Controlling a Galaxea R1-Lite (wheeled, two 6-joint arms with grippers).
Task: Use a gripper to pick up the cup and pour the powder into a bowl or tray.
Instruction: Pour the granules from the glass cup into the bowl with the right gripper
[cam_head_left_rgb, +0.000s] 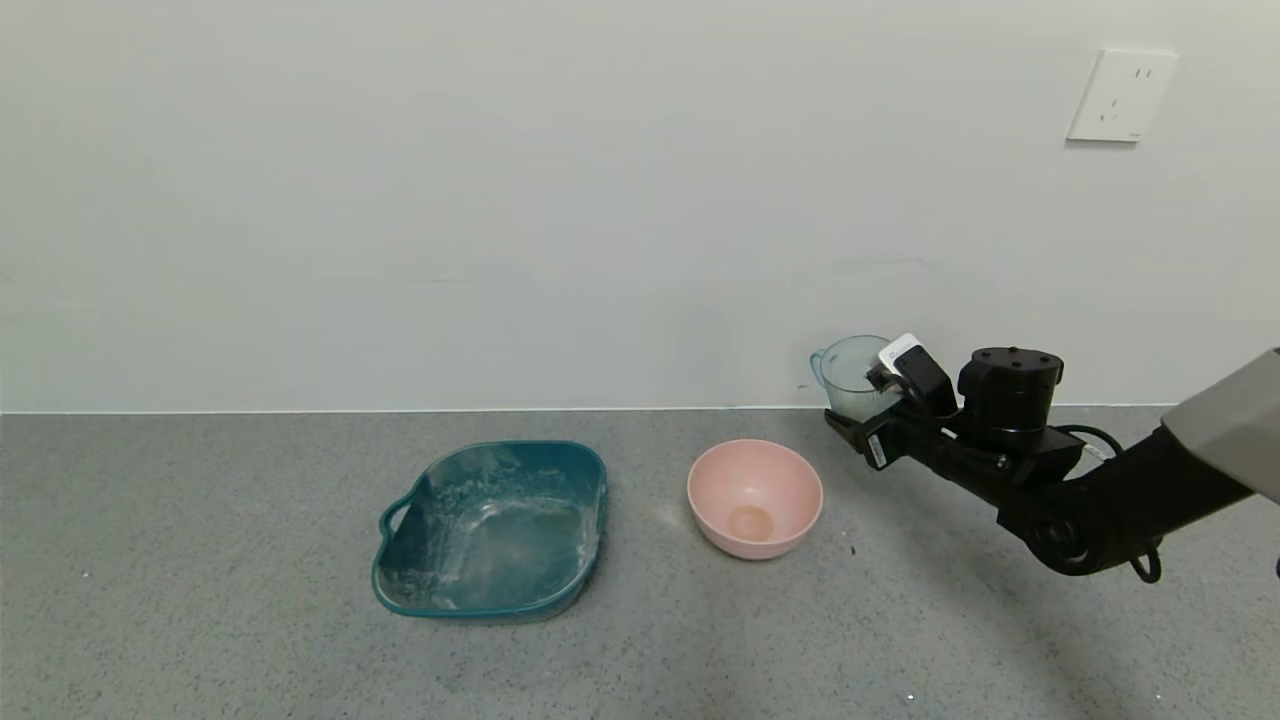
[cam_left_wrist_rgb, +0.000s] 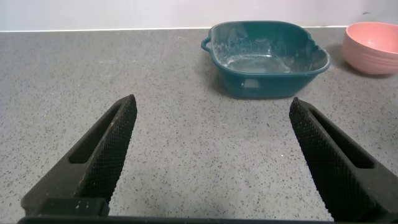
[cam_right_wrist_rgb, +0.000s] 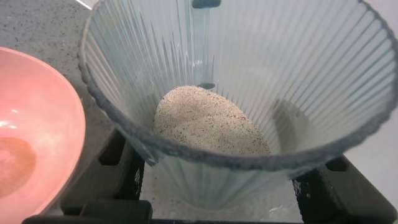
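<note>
Gripping the cup (cam_head_left_rgb: 848, 378) low on its ribbed wall, far right by the bowl (cam_head_left_rgb: 755, 497); right gripper (cam_head_left_rgb: 868, 418) fingers clamped. Looks light, thin, rigid, powder (cam_right_wrist_rgb: 208, 121) shifting easily. Left gripper (cam_left_wrist_rgb: 214, 155) fingers apart.

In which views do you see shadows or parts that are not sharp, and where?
Head view: soft even light; the right gripper and its arm throw a faint shadow on the grey counter. Right wrist view: the cup fills the frame, the powder sharp, the pink bowl slightly soft. Left wrist view: the open left gripper looks soft.
</note>
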